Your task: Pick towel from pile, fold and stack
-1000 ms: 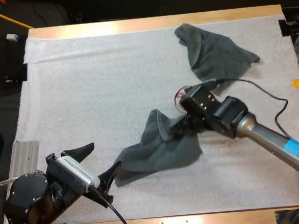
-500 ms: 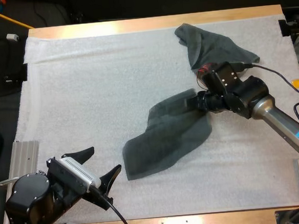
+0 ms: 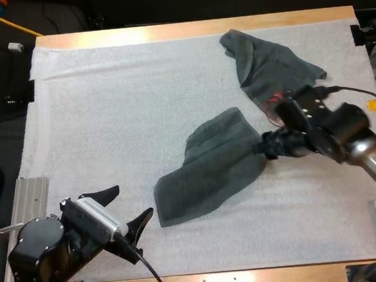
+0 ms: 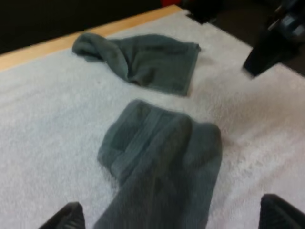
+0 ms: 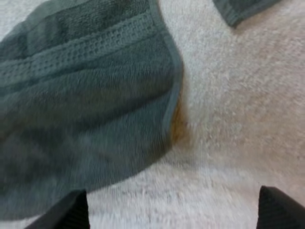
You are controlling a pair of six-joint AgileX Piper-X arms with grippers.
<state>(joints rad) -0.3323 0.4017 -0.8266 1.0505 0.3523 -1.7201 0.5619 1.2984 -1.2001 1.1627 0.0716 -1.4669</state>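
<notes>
The towel [image 3: 209, 172] is lying loosely spread in the middle of the mat [image 3: 108, 108], soft and limp, so pinching a corner is looking best. The right gripper [image 3: 264, 150], just beside its edge, and the left gripper [image 3: 125, 205] are both keeping fingers apart.

Spread towel [image 3: 209, 172] centre, crumpled towel [image 3: 268, 66] — far right

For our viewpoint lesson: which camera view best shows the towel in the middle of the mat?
The high view: almost the whole outline of the middle towel shows there. The left wrist view cuts off its near end. The right wrist view shows one end close up, with hem and woven band.
</notes>
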